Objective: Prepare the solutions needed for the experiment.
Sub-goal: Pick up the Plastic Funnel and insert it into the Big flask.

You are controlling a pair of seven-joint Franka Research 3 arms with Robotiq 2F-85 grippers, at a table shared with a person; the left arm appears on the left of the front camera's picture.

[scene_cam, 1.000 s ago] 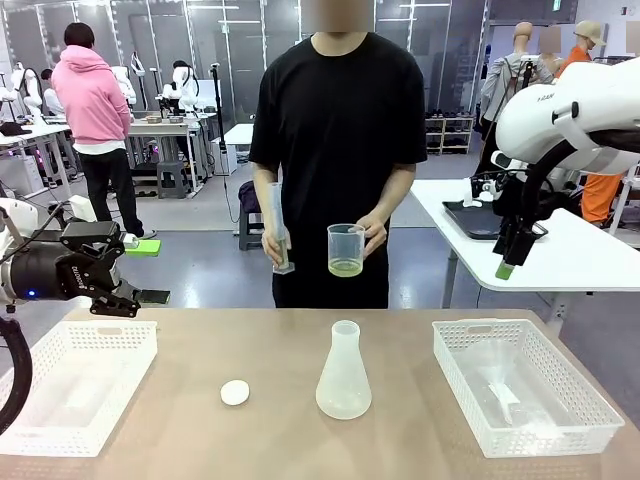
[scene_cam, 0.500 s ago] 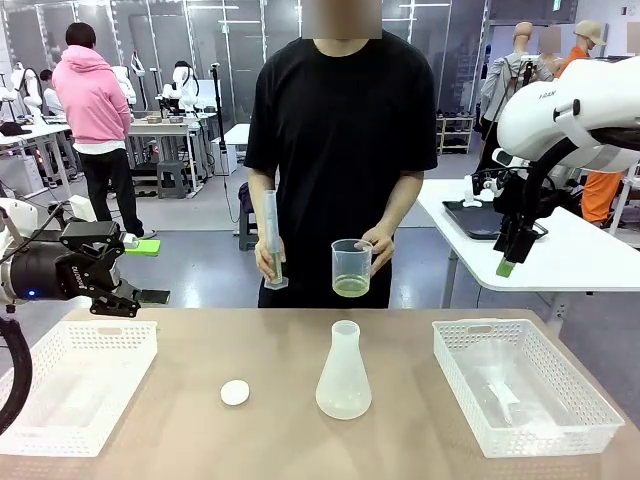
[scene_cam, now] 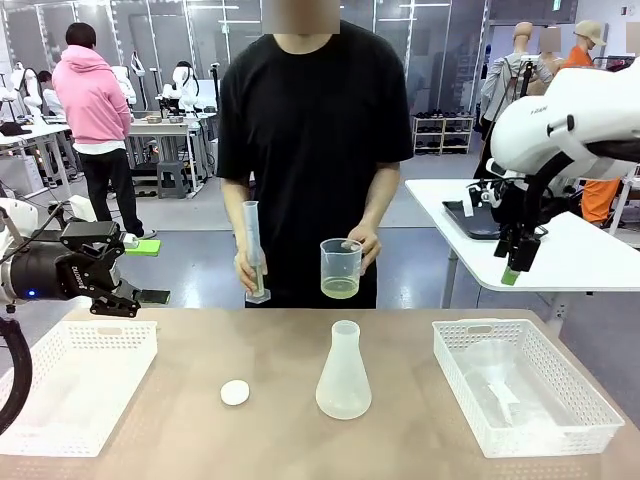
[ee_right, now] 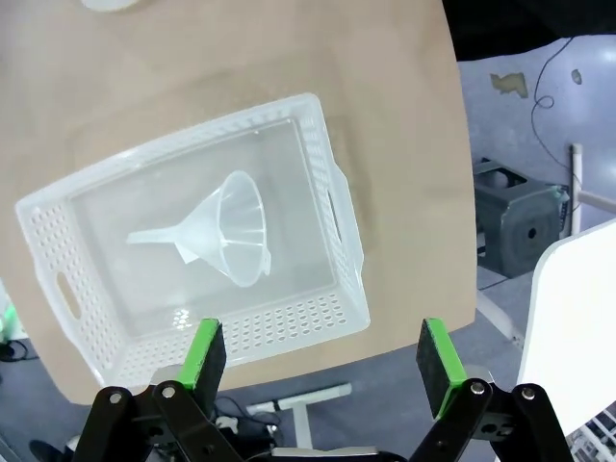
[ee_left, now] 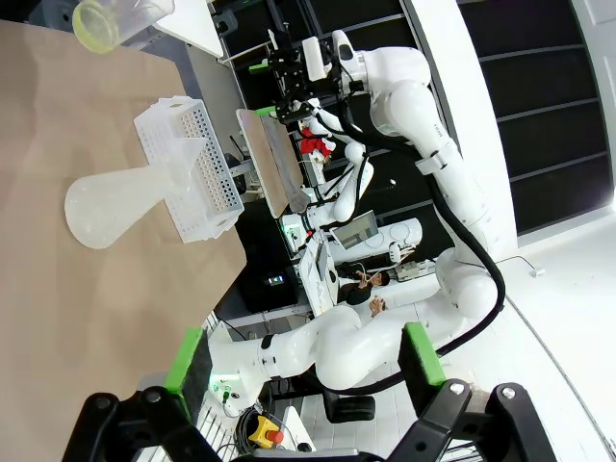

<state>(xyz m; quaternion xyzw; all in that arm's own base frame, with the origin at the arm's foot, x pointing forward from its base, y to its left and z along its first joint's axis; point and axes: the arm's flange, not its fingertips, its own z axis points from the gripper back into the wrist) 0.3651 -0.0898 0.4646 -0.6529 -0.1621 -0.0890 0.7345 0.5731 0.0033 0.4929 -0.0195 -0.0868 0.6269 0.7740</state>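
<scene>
left gripper [ee_left: 303, 332]: jaws apart, nothing held; raised just over the far edge of the left basket [scene_cam: 75, 385].
right gripper [ee_right: 320, 351]: jaws apart, nothing held; raised high off the table [scene_cam: 270, 430]; right basket [ee_right: 332, 207] is seen straight ahead of its fingers.
solution [scene_cam: 340, 289]: shallow yellow-green layer in the bottom of the beaker [scene_cam: 341, 262]; well apart from both grippers, roughly between them.
beaker: gripped at the side by the person's hand [scene_cam: 365, 245], kept upright above the table's far edge.
cylinder [scene_cam: 254, 250]: clear, gripped near its base by the other hand [scene_cam: 245, 272], just beside the beaker hand, tilted slightly.
flask [scene_cam: 343, 372]: clear, stood upright on the table below the beaker hand, on the robot's side of it; touched by neither gripper.
disc [scene_cam: 235, 393]: small, white, laid flat on the left gripper's side of the flask, apart from it.
funnel [ee_right: 226, 236]: clear, laid on its side inside the right basket, ahead of the right gripper's pads.
</scene>
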